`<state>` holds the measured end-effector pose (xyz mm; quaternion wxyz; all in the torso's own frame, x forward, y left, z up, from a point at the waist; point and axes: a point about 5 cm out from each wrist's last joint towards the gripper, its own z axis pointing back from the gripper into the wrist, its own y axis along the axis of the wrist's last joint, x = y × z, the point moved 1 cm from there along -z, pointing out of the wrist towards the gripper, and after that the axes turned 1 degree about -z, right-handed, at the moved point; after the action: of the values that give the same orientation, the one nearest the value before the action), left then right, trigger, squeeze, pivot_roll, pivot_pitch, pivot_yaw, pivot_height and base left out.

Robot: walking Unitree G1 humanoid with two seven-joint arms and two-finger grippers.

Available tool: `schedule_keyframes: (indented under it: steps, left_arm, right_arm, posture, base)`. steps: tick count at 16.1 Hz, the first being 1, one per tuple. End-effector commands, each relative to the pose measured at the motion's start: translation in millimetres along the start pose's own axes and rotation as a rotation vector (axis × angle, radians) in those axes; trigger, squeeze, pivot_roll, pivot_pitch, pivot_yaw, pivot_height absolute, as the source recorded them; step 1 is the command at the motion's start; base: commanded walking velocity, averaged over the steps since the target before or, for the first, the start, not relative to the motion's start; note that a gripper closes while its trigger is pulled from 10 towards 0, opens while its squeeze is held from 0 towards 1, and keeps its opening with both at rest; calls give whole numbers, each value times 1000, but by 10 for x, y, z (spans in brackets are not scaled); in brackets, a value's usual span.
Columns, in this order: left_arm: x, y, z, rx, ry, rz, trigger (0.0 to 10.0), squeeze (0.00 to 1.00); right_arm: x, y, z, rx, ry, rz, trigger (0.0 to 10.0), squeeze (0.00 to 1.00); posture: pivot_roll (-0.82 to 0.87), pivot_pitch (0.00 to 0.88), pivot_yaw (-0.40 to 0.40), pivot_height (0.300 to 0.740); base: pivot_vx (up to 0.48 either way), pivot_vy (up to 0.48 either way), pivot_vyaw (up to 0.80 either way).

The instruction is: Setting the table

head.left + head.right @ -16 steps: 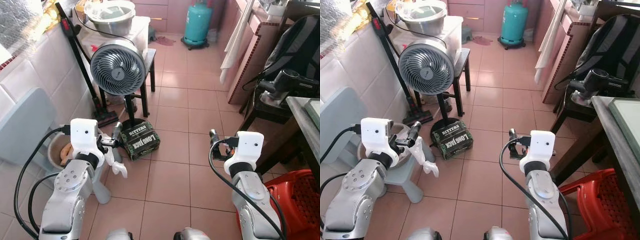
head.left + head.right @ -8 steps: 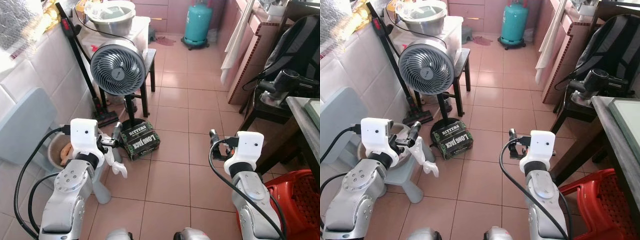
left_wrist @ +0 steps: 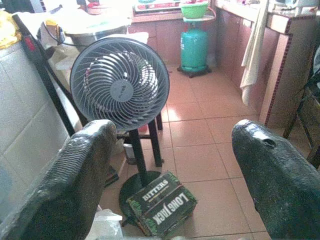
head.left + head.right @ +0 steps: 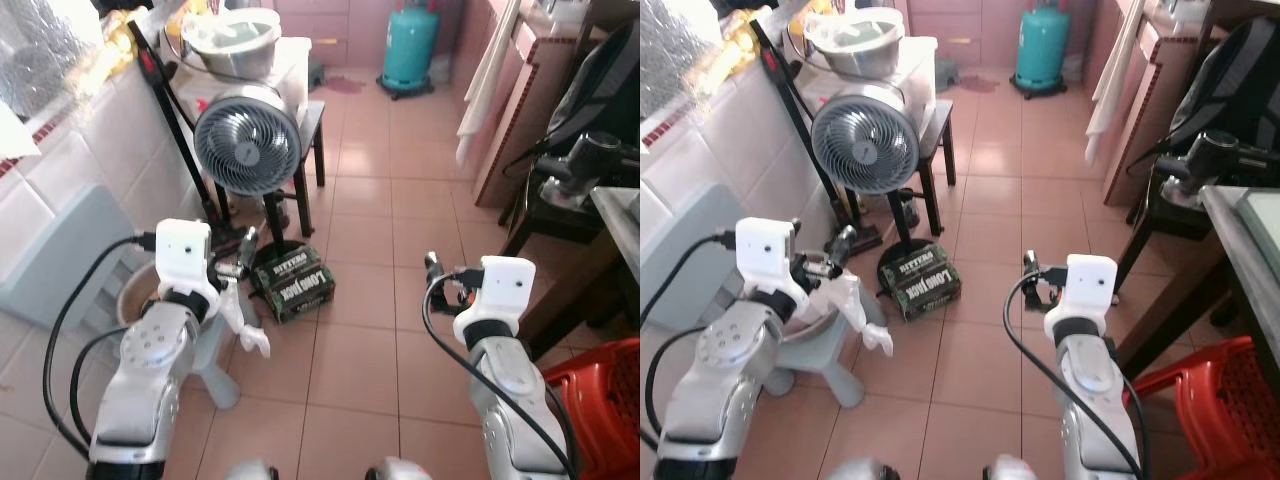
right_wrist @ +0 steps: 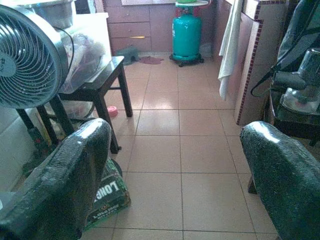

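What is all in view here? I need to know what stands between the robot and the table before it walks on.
fan: one, grey, on a black stand by the left wall.
carton: one, dark green, lettered, on the floor at the fan's base.
gas cylinder: one, teal, far end of the floor.
metal bowl: one, silver, on the white unit behind the fan.
stool: one, black, beside the fan.
towel: one, white, hanging from the right counter.
backpack: one, dark, at right.
red chair: one, bottom right.
table: one, grey top, right edge.
left claw: open, raised, empty.
right claw: open, raised, empty.
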<state>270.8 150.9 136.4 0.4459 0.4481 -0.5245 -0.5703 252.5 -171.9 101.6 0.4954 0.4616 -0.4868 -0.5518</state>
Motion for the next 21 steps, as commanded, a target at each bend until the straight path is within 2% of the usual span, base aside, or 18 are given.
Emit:
schedule_keyframes:
  steps: [1,2,5,6,10,13,14,21]
  left_arm:
    - [-41,-29,2,-15,7,-15,10000,0]
    - [-22,-66,26,-21,10,-13,10000,0]
    - [-9,-102,77,-21,28,2,10000,0]
    - [-26,-120,89,-28,56,5,10000,0]
    - [-36,-163,87,-51,54,33,10000,0]
    - [-17,-157,68,-46,55,37,10000,0]
    - [-12,-157,66,-46,54,38,10000,0]
    - [1,-156,51,-43,55,40,10000,0]
  right_arm:
    - [-21,23,8,10,14,13,10000,0]
    - [-22,28,13,14,30,33,10000,0]
    - [45,62,22,27,23,-34,10000,0]
    - [54,38,18,9,23,-10,10000,0]
    - [14,14,29,-6,49,-17,10000,0]
    - [37,29,9,-6,52,-13,10000,0]
    - [43,35,7,-3,52,-14,10000,0]
    - [51,52,-16,2,50,3,10000,0]
  posture:
    - [-1,0,81,740]
    - [-2,0,74,740]
    - [-1,0,58,740]
    - [1,2,54,740]
    - [1,5,42,740]
    - [-4,4,40,740]
    - [-5,2,38,740]
    - [-6,1,32,740]
  base:
    - [0,0,0]
    - [0,0,0]
    - [0,0,0]
    - [0,0,0]
    - [0,0,0]
    - [0,0,-788]
    - [0,266,-781]
    - [0,386,0]
